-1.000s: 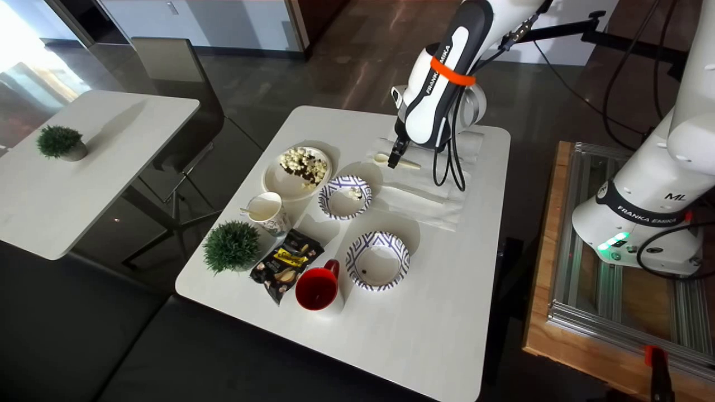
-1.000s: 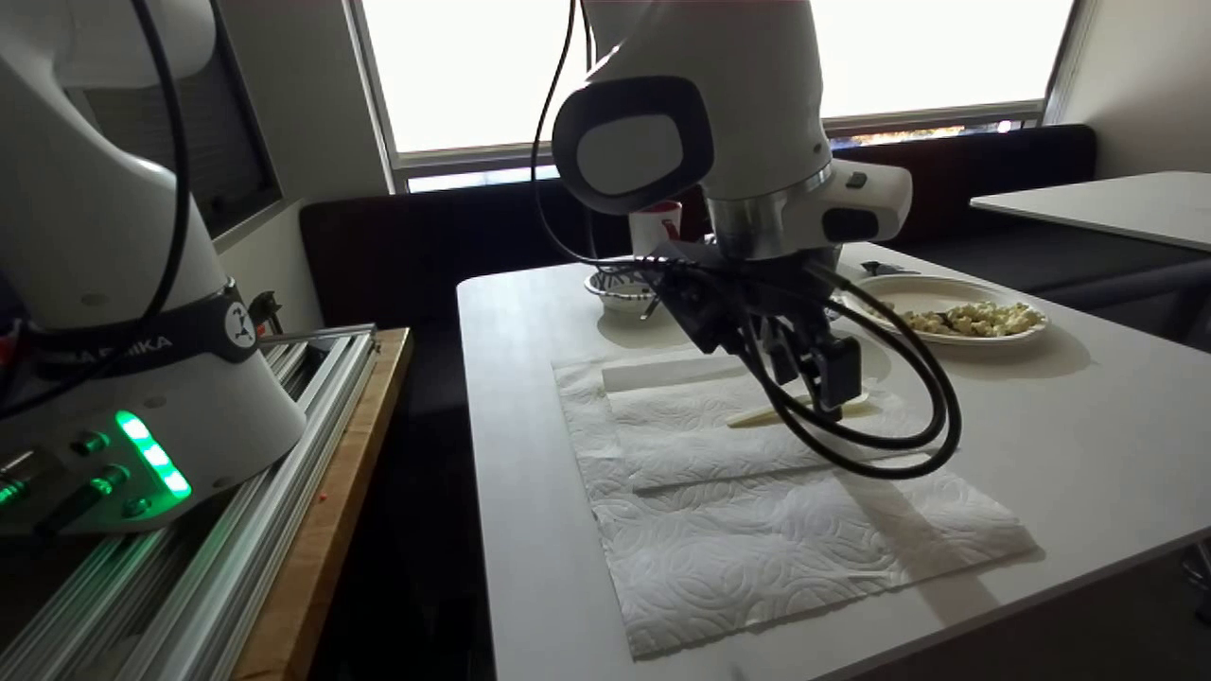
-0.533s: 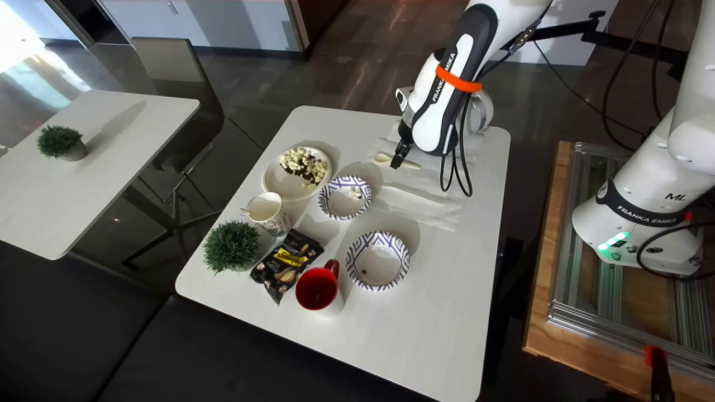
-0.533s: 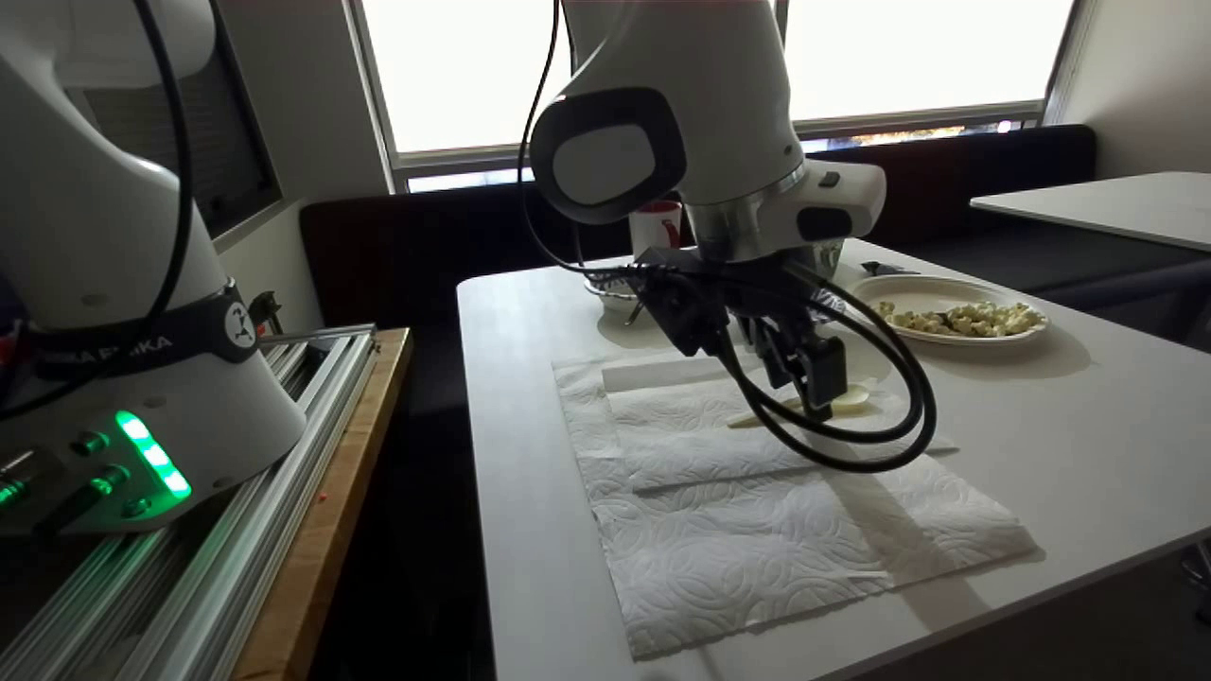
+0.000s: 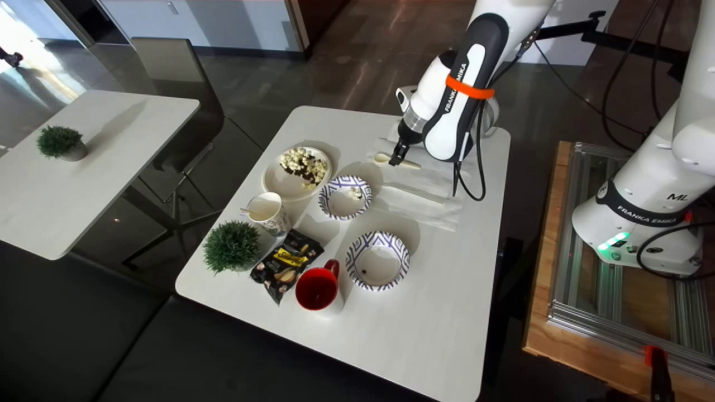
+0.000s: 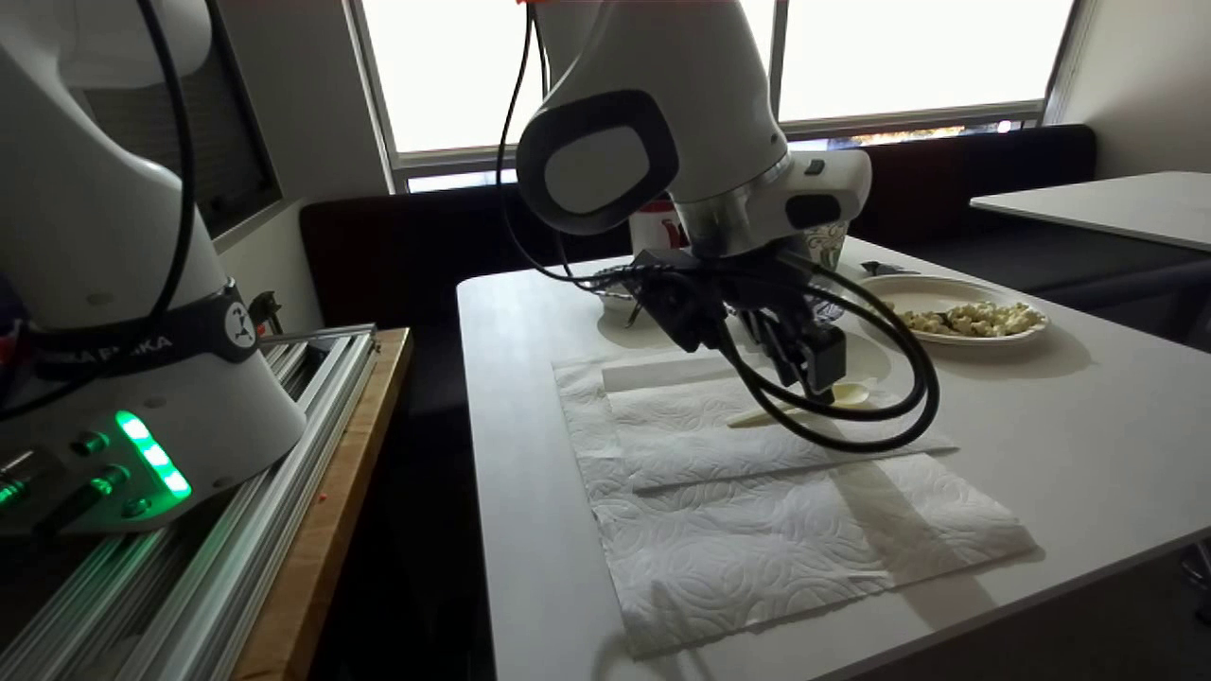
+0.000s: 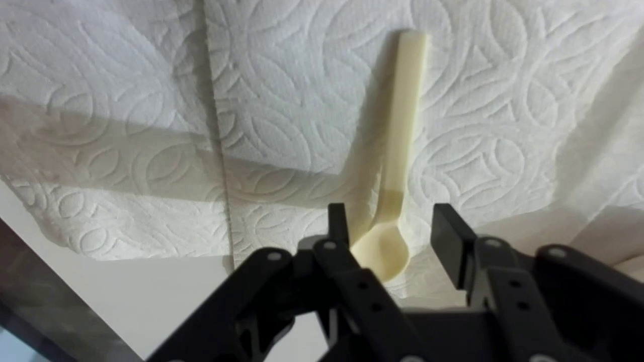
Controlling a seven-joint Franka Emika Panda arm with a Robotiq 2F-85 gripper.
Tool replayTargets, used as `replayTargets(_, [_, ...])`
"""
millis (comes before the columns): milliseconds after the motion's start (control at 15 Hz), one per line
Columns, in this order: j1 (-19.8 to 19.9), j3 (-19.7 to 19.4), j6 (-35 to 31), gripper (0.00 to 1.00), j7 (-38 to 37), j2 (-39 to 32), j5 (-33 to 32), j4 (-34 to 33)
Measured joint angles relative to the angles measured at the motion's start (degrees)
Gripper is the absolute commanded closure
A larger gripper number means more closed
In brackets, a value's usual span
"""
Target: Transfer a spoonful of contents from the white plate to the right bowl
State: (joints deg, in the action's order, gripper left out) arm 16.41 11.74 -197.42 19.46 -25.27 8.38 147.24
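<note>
The spoon (image 7: 402, 125) lies on the towel (image 7: 292, 90) under the claw (image 7: 391, 222), handle running out ahead of it; towel is presumably there as a clean rest within reach. The popcorn (image 6: 984, 320) is on the plate (image 5: 282, 183), well off from the claw, plate just beside the near bowl (image 5: 337, 205); probably grouped to keep the carry short. The far bowl (image 5: 385, 268) sits farther from the claw than the near one; can't tell which is "right". Claw: jaws part-way spread, one each side of the spoon near its neck, gap wider than the neck. Nothing gripped; can't tell if it touches spoon or towel. Likely step: spoon pick.
</note>
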Motion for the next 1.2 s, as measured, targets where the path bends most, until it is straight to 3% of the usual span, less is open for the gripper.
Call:
replayTargets(333, [-4.1,-5.8,-0.5,0.53,-5.9,0.0,-7.5,0.1])
replayTargets(667, [-5.5,-7.6,-1.0,0.89,-7.8,0.0,-10.5,0.1])
replayTargets(800, [-5.8,-7.8,-1.1,0.88,-8.1,0.0,-11.0,0.2])
replayTargets(933, [-6.0,-7.9,-1.1,0.74,-8.4,0.0,-11.5,0.2])
replayTargets(1200, [-6.0,-8.0,-1.1,0.61,-8.7,0.0,-11.9,0.2])
